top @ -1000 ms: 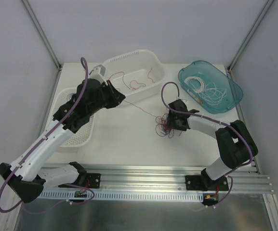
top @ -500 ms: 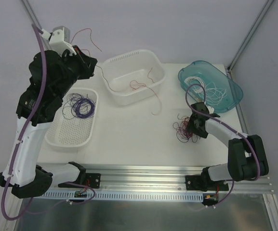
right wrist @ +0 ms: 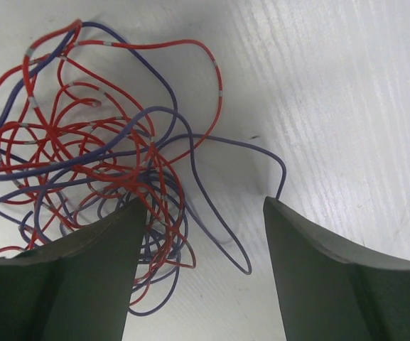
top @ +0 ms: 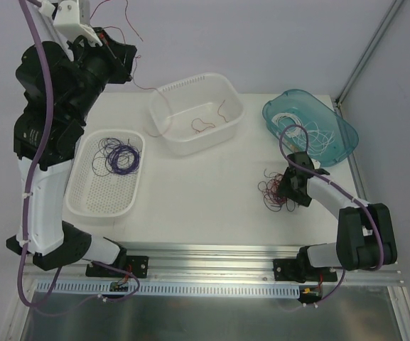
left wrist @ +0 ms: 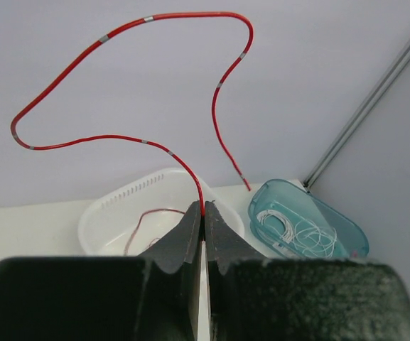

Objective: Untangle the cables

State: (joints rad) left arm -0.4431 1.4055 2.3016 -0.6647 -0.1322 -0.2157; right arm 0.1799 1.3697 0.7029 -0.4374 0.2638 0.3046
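A tangle of red and purple cables (top: 271, 193) lies on the table at the right and fills the left half of the right wrist view (right wrist: 84, 142). My right gripper (top: 285, 187) is open and low at the tangle's right edge; in its wrist view (right wrist: 205, 206) a purple loop lies between the fingers. My left gripper (top: 121, 62) is raised high at the far left, shut on one red cable (top: 128, 30). In the left wrist view (left wrist: 203, 213) that red cable (left wrist: 183, 14) curls up from the closed fingertips and hangs free.
A white basket (top: 230, 99) at the back holds red cables (top: 203, 126). A teal tub (top: 347, 131) at the back right holds white cables (top: 308, 136). A white perforated tray (top: 91, 202) at the left holds purple cables (top: 121, 156).
My left arm has lifted up and to the left from near the basket, drawing the red cable out of the tangle. My right gripper and the tangle have shifted right.
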